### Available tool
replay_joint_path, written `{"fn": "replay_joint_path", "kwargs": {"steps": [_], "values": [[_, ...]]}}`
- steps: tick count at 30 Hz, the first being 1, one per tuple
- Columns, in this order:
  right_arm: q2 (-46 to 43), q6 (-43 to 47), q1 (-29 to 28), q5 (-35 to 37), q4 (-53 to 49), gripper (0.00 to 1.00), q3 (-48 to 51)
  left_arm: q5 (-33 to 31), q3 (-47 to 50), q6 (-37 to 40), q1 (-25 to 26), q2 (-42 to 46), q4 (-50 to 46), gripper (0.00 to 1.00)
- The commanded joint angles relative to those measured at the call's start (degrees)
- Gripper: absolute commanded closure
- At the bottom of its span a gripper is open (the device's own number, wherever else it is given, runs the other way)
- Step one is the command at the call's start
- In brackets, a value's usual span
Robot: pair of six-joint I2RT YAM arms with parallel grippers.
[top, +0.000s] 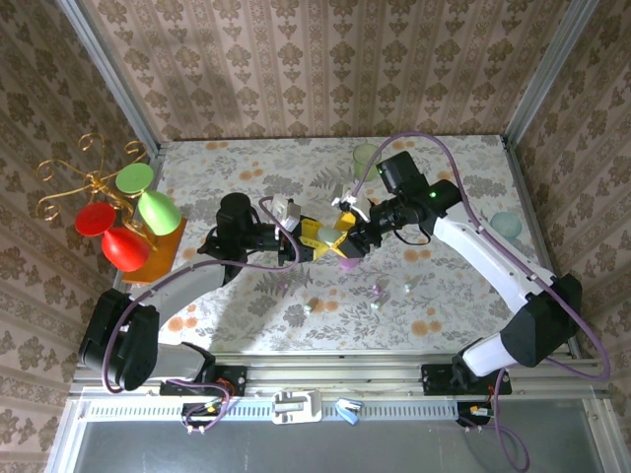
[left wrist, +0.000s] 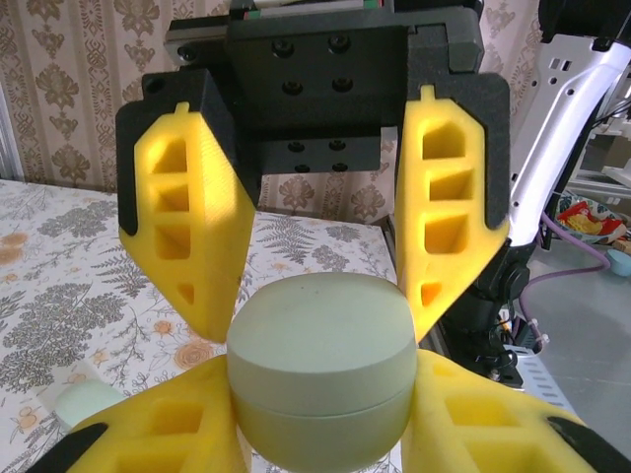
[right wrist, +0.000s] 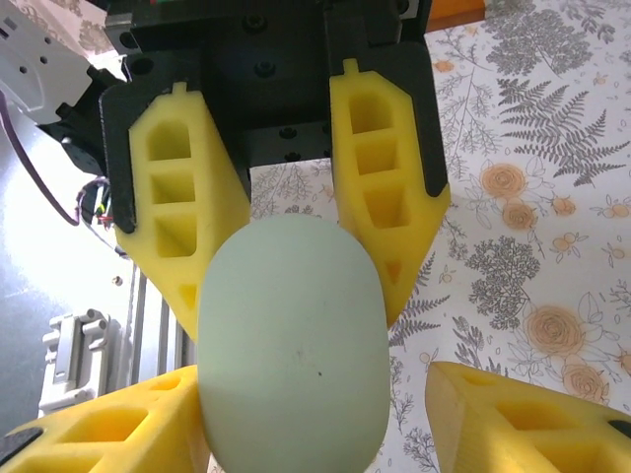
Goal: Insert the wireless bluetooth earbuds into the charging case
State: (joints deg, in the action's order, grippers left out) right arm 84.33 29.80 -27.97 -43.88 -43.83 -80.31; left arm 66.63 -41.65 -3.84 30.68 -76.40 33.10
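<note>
Left gripper [left wrist: 320, 419] clamps mint case [left wrist: 320, 330], steadying it, likely for lid opening; right gripper [right wrist: 314, 379] jaws parted, loosely flanking it. Earbuds [top: 378, 292] wait on tablecloth [top: 258, 296].

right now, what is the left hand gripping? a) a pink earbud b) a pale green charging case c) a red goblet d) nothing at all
b: in the left wrist view the left hand has its yellow fingers pressed against both sides of the pale green charging case, whose lid is shut.
</note>
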Motion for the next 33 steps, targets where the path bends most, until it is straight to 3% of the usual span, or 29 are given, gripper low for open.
{"fn": "replay_joint_path", "kwargs": {"steps": [1,25,28,33], "values": [[-2.09,-1.06,1.38,-1.31,3.00,0.42,0.51,3.68,0.52,1.66,0.19,1.08,1.00,0.78],[-4.18,-7.45,2.73,5.38,13.91,0.40,5.17,4.12,0.43,1.12,0.04,1.61,1.52,0.78],[-4.18,-6.73,2.67,4.58,13.40,0.48,4.93,4.08,0.34,0.93,0.00,1.61,1.70,0.78],[-4.18,-4.93,1.89,2.57,10.75,0.72,4.90,2.65,0.25,0.65,-0.01,1.52,2.38,0.78]]}}
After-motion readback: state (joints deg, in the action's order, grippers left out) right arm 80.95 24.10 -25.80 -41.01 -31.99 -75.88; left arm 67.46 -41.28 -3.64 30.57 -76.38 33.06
